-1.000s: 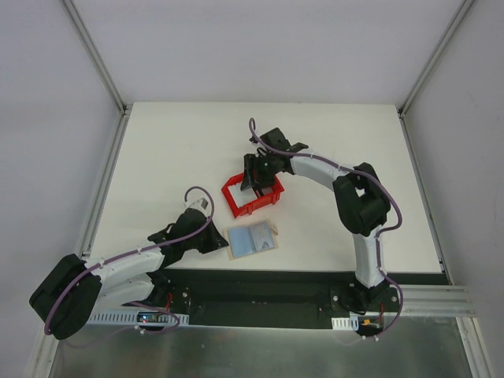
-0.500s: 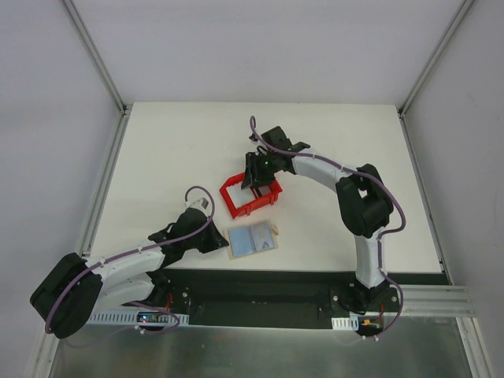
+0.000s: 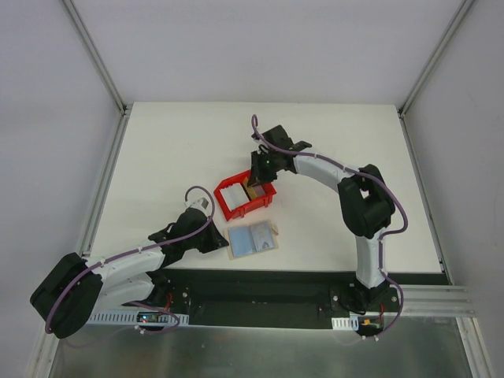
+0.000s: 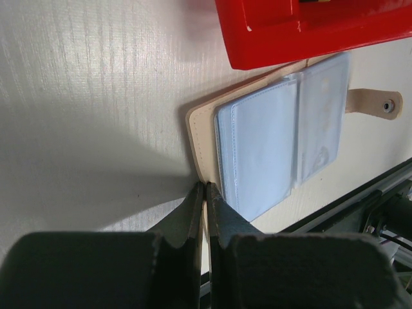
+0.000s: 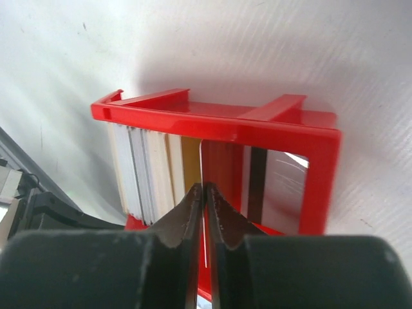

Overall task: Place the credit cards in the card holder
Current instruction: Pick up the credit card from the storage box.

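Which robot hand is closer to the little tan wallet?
Left. The left gripper is shut right at the card holder's edge. The right gripper is farther off, in the red bin, pinching a credit card.

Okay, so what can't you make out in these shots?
- Top view: the right gripper covers part of the red bin, hiding what lies under it.
- Right wrist: the cards, including the pinched card, stand edge-on, so faces and count are unreadable; the fingers hide the bin's near side.
- Left wrist: the top edge cuts off the bin; whether the card holder holds any card, or the left gripper clamps its edge, is unclear.
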